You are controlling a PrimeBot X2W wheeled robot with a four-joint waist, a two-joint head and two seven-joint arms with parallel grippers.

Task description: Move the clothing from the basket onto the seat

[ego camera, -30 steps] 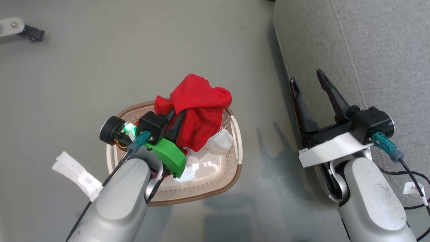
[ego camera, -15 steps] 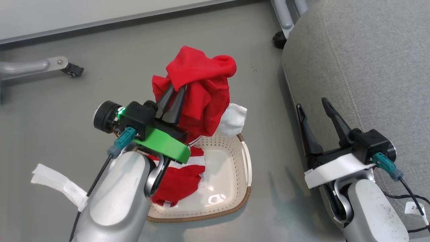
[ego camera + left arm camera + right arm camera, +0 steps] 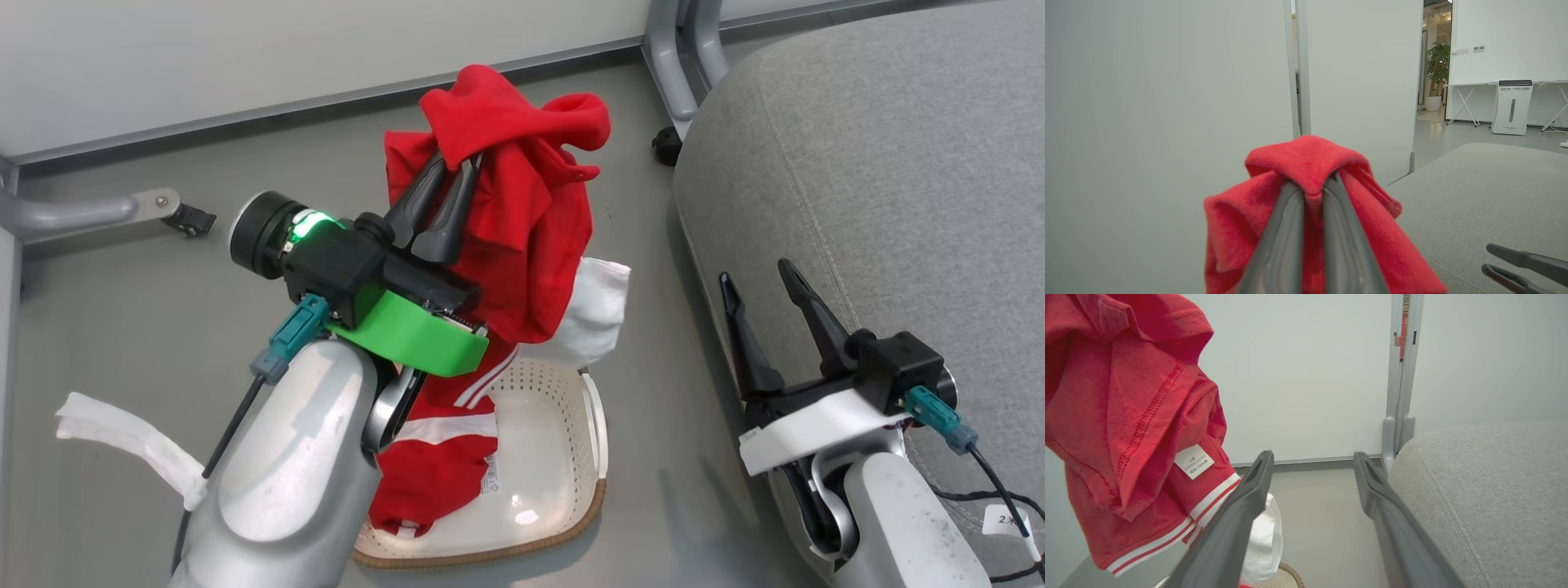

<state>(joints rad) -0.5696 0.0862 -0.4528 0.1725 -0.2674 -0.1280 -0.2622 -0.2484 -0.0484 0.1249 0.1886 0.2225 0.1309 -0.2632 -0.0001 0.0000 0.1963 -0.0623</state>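
Note:
My left gripper is shut on a fold of the red clothing and holds it up above the cream basket. The clothing drapes over the closed fingers. A white part hangs at its right side. Red fabric with white stripes reaches down into the basket; whether it is a separate piece I cannot tell. The grey seat lies to the right. My right gripper stands open at the seat's edge, holding nothing. In the right wrist view the clothing hangs left of the open right gripper.
A pale wall panel runs along the back. A grey metal post with a caster stands between the clothing and the seat. Another leg with a caster is at the left. Bare grey floor surrounds the basket.
The left gripper has lifted the clothing from basket level to well above it, so more fabric hangs free. The head camera has tilted up. The right gripper stays open by the seat.

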